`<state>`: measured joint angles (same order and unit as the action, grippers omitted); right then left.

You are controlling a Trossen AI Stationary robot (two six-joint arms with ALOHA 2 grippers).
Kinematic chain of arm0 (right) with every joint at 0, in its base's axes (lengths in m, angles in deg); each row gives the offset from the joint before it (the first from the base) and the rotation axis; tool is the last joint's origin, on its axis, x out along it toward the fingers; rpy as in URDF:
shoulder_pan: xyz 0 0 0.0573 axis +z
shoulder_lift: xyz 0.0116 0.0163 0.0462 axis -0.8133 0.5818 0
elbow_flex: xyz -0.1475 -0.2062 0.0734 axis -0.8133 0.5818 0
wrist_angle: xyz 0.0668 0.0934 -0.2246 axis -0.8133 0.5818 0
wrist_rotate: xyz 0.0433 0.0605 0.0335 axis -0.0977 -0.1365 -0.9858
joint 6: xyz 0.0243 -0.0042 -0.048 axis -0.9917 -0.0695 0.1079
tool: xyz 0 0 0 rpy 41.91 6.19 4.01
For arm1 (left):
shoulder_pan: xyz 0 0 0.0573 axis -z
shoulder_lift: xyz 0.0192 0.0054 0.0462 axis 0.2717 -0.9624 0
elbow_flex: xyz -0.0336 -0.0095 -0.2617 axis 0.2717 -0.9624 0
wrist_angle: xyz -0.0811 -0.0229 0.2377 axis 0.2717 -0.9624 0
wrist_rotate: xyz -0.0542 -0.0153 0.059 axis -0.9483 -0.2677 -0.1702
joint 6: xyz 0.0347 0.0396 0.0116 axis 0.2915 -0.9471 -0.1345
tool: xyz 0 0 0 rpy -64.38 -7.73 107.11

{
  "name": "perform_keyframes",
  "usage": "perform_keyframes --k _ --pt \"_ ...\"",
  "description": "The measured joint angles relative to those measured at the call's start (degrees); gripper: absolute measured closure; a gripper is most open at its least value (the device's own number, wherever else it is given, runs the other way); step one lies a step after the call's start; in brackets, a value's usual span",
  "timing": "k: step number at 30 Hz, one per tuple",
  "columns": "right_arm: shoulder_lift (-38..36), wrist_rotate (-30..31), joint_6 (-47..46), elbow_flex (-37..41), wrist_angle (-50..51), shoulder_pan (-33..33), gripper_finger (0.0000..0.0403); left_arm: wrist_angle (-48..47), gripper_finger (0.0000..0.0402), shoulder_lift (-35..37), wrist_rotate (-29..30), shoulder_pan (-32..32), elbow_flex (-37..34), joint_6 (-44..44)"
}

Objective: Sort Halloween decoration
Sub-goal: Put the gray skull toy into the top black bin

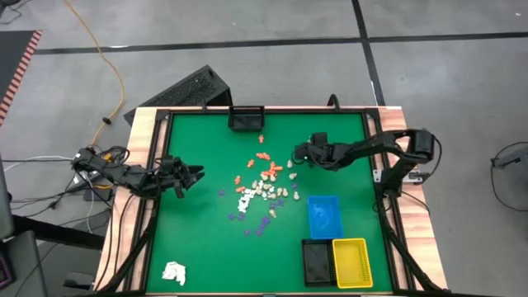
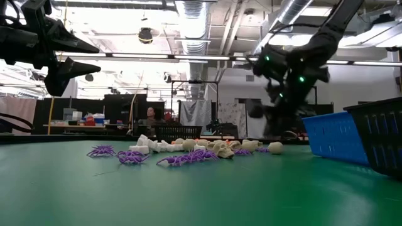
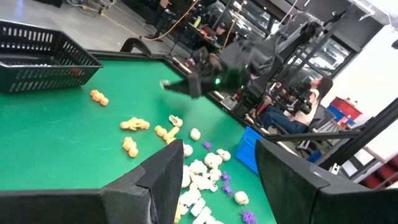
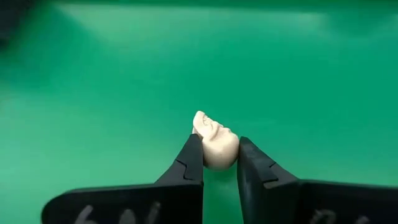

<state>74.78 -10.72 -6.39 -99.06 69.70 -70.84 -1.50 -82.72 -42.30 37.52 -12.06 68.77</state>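
Clamping: right tool [image 4: 219, 163] on cream figurine [image 4: 216, 142] | left tool [image 3: 214, 180] apart | blue tray [image 1: 324, 216], contents unclear

The green worktop [image 1: 198, 231] carries scattered Halloween decoration pieces [image 1: 262, 188] just beside the right end effector [image 1: 299, 152], blue [image 1: 324, 216], black [image 1: 317, 261] and yellow [image 1: 351, 262] trays nearby, and a white wad [image 1: 173, 272] well apart.

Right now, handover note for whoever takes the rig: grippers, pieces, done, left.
Right gripper: shut on a cream piece, above the mat beside the pile.
Left gripper: open, empty, waiting at the left side.
Decoration pieces: orange, cream, white and purple, scattered loose mid-mat.
Trays: blue tray, black tray, yellow tray at the front right; a black basket at the far edge.
Done: nothing visibly sorted.
Left: nearly the whole pile.
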Motion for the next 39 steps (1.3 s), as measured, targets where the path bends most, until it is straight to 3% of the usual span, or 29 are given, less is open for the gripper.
perform_keyframes --k 8,19,29,35,39 --pt "2.0 -1.8 12.3 -9.6 -6.4 0.7 0.0353 0.0 0.0213 -0.1 0.0 0.0 0.0 0.0" --pt "17.4 -7.4 25.4 -32.2 -6.1 -0.2 0.0354 0.0 0.0213 0.0 0.0 0.0 0.0 0.0" --pt "29.3 -13.1 30.4 -48.2 -3.7 -2.7 0.0352 0.0 0.0213 -0.1 0.0 0.0 0.0 0.0" --pt "32.8 -14.2 34.3 -51.6 -2.9 -4.1 0.0328 0.0 0.0213 0.0 0.0 0.0 0.0 0.1" --pt "33.0 -16.9 36.3 -52.9 -3.2 -4.4 0.0281 0.0 0.0213 0.0 0.0 0.0 0.0 0.1"
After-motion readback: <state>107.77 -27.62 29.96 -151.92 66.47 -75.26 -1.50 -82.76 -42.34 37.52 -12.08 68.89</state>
